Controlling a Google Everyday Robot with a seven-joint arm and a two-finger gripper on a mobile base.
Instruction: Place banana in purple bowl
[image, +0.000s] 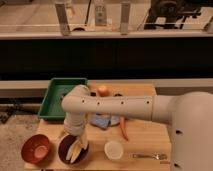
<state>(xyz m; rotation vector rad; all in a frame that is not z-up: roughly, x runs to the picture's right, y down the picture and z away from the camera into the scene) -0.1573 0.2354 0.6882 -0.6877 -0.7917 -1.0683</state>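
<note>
The purple bowl (64, 151) stands at the front left of the wooden table (145, 135). The pale yellow banana (74, 151) lies tilted inside it, its lower end on the bowl's bottom. My gripper (78, 142) hangs straight down from the white arm (115, 106), right above the bowl and at the banana's upper end. The gripper hides the banana's top.
An orange-red bowl (37, 148) sits left of the purple one and a small white bowl (114, 149) to its right. A carrot (123, 128), a blue cloth (101, 121), an orange fruit (102, 90), a green tray (59, 95) and a metal utensil (150, 156) are also on the table.
</note>
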